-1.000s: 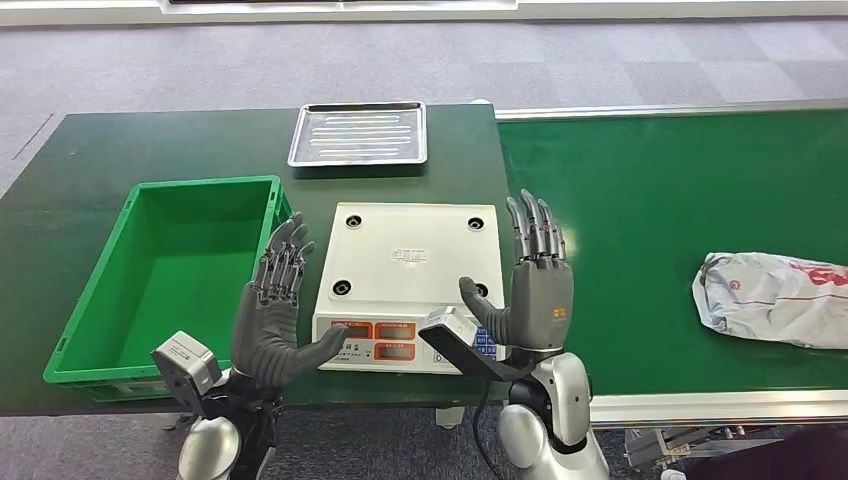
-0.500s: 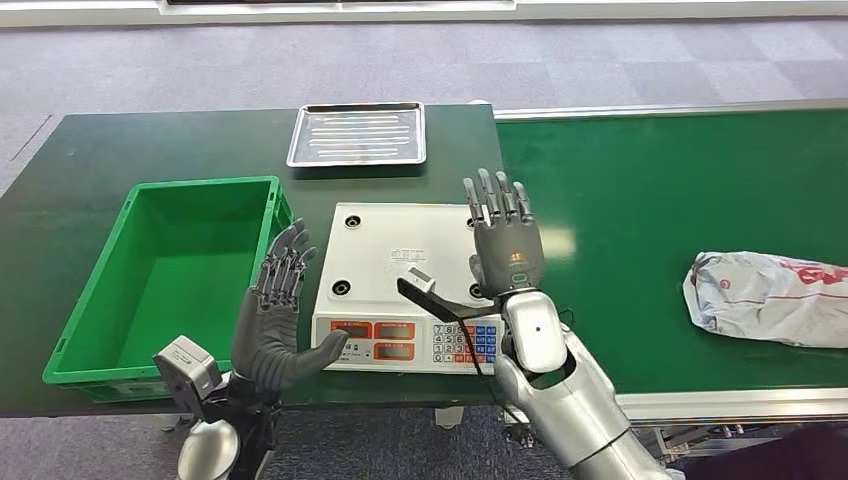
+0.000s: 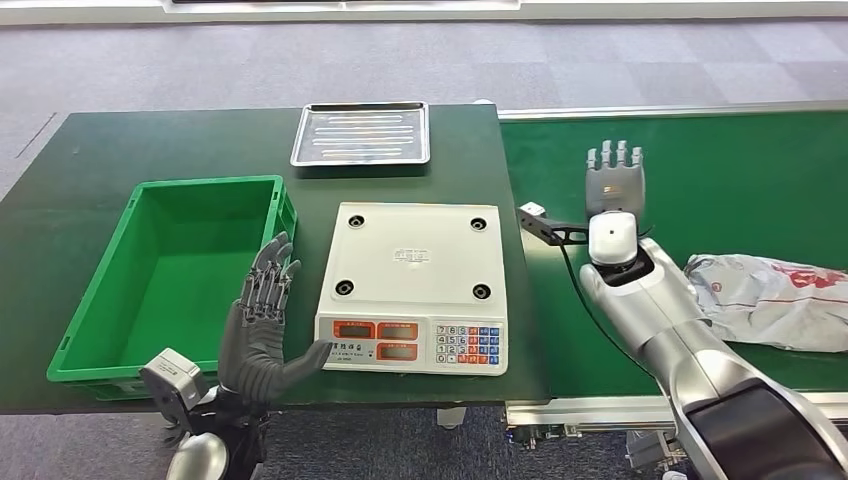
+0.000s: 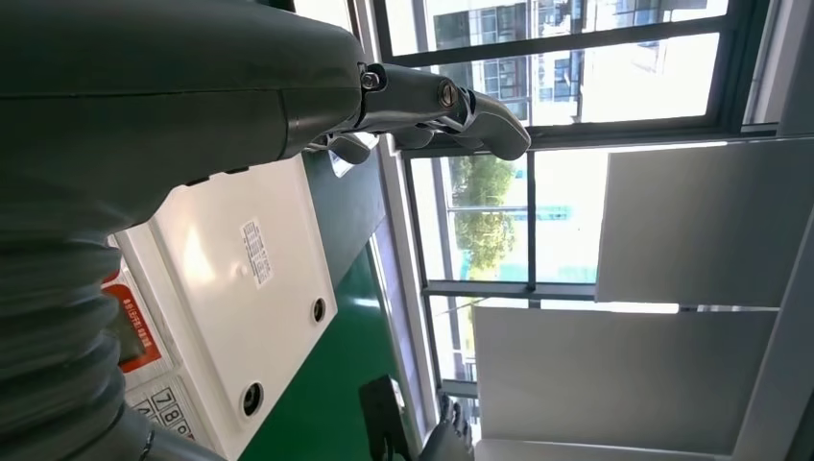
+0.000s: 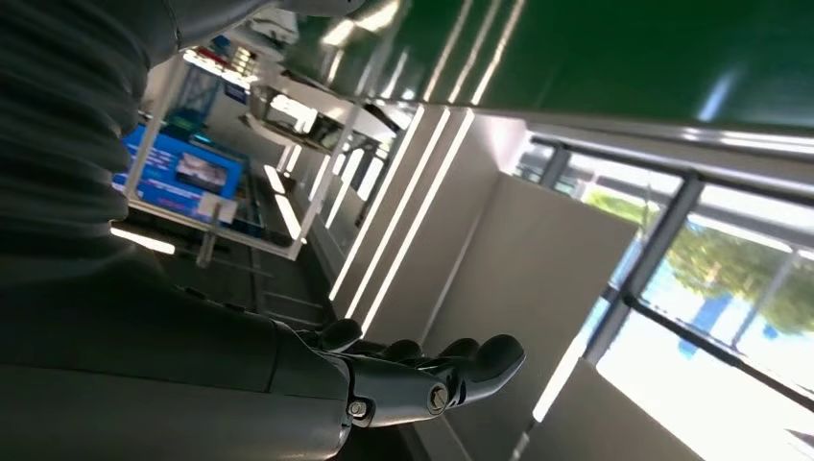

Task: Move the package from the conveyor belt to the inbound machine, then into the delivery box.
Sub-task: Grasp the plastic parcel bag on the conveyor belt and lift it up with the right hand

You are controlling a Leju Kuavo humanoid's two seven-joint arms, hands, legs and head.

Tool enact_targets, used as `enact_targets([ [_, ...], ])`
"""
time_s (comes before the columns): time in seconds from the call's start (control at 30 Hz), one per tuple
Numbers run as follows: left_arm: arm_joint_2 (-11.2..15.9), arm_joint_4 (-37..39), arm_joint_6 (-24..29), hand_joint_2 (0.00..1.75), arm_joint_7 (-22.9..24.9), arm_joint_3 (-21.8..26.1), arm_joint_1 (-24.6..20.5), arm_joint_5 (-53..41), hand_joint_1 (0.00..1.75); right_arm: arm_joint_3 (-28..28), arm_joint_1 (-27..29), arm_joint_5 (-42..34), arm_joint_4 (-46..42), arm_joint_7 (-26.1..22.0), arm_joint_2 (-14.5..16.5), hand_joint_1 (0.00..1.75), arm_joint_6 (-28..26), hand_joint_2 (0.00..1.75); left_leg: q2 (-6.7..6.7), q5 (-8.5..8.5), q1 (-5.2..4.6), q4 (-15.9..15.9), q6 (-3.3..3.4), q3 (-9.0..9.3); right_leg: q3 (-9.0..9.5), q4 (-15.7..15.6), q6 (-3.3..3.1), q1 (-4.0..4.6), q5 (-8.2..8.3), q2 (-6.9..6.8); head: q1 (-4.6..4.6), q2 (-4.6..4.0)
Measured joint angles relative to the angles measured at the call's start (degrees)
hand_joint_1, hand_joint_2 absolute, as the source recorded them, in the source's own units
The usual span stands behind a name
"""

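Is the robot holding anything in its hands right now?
No. Both the left hand and right hand are open and hold nothing; the package lies on the conveyor belt, untouched.

package [image 3: 775, 300] grey-white, red print | conveyor belt [image 3: 700, 150] green | delivery box [image 3: 170, 275] green

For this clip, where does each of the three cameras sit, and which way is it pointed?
Head view: high on the body, looking down at the scale, green crate, conveyor belt and package; both arms show, left hand and right hand open.
Left wrist view: behind the left hand, facing across the scale towards windows.
Right wrist view: behind the right hand, facing wall panels and windows.
Head and left wrist views share the scale.
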Motion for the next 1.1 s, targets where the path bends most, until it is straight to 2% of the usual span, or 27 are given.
enact_targets([
  [0.1, 0.0, 0.5, 0.0, 1.75, -0.1, 0.0, -0.2, -0.1, 0.0, -2.4, -1.3, -1.8, 4.3, -1.7, -1.1, 0.0, 4.1, 1.75, 0.02, -0.01, -0.01, 0.0, 0.02, 0.01, -0.01, 0.0, 0.0, -0.01, 0.0, 0.01, 0.0, 0.0],
  [0.3, 0.0, 2.1, 0.0, 1.75, -0.6, 0.0, -1.2, -0.4, 0.0, -6.4, -2.4, -5.6, 10.3, -10.6, -2.7, 0.0, 9.3, 1.75, 0.04, -0.02, -0.01, 0.0, 0.03, 0.0, -0.01, 0.0, 0.01, 0.0, 0.0, 0.02, 0.0, 0.01],
  [0.53, 0.3, 4.0, -0.1, 1.75, -1.0, 0.0, -3.5, -0.4, 0.0, -8.9, -3.9, -10.2, 13.7, -22.2, -3.0, 0.0, 18.8, 1.75, 0.06, -0.02, 0.0, 0.0, 0.03, 0.01, -0.01, 0.0, 0.01, 0.01, 0.0, 0.04, 0.0, 0.01],
  [0.67, 0.5, 4.7, -0.2, 1.75, -1.1, 0.0, -4.6, -0.2, 0.0, -9.2, -4.4, -12.3, 14.8, -26.0, -3.1, 0.0, 22.9, 1.75, 0.07, -0.02, 0.0, 0.0, 0.03, 0.01, -0.01, 0.0, 0.01, 0.0, 0.0, 0.04, 0.0, 0.0],
  [0.83, 0.9, 5.2, -0.2, 1.75, -1.1, 0.0, -5.0, -0.2, 0.0, -9.2, -4.9, -12.5, 15.4, -25.7, -3.2, 0.0, 22.4, 1.75, 0.07, -0.03, 0.0, 0.0, 0.04, 0.0, -0.01, 0.0, 0.01, -0.02, 0.0, 0.04, 0.0, 0.01],
  [0.93, 1.1, 5.2, -0.1, 1.75, -1.2, 0.1, -4.9, -0.1, 0.0, -9.2, -5.3, -12.2, 15.4, -23.5, -3.2, 0.0, 21.2, 1.75, 0.06, -0.03, 0.0, 0.0, 0.04, -0.01, -0.01, 0.0, 0.01, -0.02, -0.01, 0.04, 0.0, 0.0],
  [1.0, 1.2, 5.0, 0.2, 1.75, -1.1, 0.3, -4.7, -0.1, 0.0, -9.2, -5.7, -11.3, 15.4, -18.7, -3.1, 0.0, 18.2, 1.75, 0.05, -0.03, 0.0, 0.0, 0.04, -0.03, 0.0, 0.0, 0.01, -0.02, -0.01, 0.03, 0.0, 0.01],
  [1.1, 1.1, 3.7, 1.3, 1.75, -0.8, 0.7, -3.7, 0.0, 0.0, -9.0, -5.9, -9.5, 15.1, -6.6, -2.6, 0.0, 9.6, 1.75, 0.05, -0.03, 0.0, 0.0, 0.04, -0.03, 0.01, 0.0, 0.01, 0.0, -0.01, 0.03, 0.0, 0.0],
])
